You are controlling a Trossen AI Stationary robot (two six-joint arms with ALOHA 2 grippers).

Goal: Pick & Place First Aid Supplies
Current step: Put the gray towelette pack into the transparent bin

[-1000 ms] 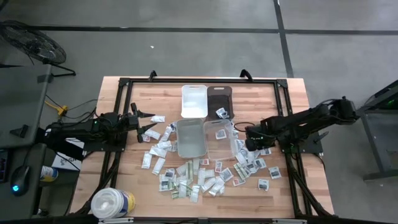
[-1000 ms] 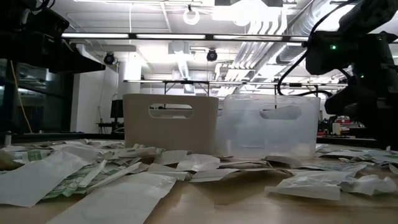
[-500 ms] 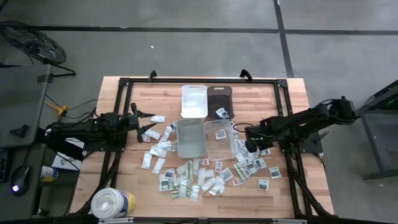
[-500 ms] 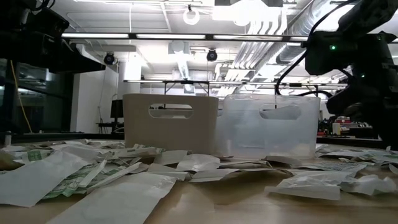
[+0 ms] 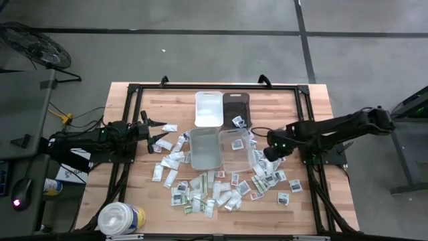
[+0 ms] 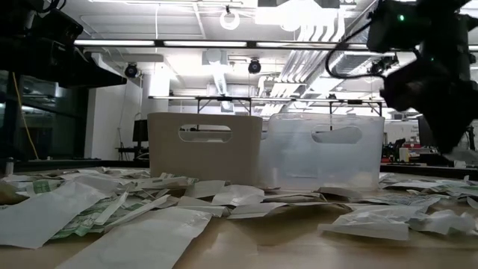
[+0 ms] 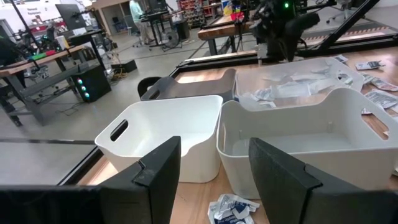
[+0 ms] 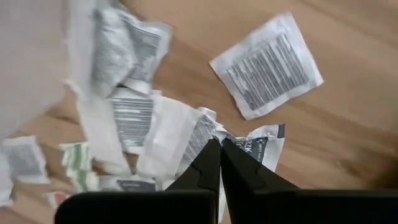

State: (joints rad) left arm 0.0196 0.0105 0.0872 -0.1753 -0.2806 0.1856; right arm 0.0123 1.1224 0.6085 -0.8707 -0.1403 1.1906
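Many small white and greenish packets (image 5: 214, 191) lie scattered on the wooden table (image 5: 314, 100) around the bins. My right gripper (image 5: 271, 153) hangs over the packets just right of the clear bin (image 5: 237, 148). It points steeply down and is shut, with its tips (image 8: 217, 144) at a white packet with dark print (image 8: 264, 149). In the low view it is the dark mass at the upper right (image 6: 441, 97). My left gripper (image 5: 160, 132) waits level at the table's left side, open (image 7: 214, 158), and touches nothing. My right gripper pinches the crumpled edge (image 8: 210, 127) of a white packet at the very tips of its two fingers. The fingers come from above, pointing down. They cover the rest of that edge. Whether the packet hangs clear of the others, I cannot tell.
A white bin (image 5: 208, 108) and a dark bin (image 5: 235, 107) stand at the far middle, with a grey bin (image 5: 204, 148) in front of them beside the clear one. A big white tub (image 5: 122, 218) stands at the near left corner. Black frame rails (image 5: 214, 86) edge the table.
My right gripper has risen above the packets right of the clear bin, most of it in the last half second. It has also rolled a little about its own pointing line. The left arm has kept still.
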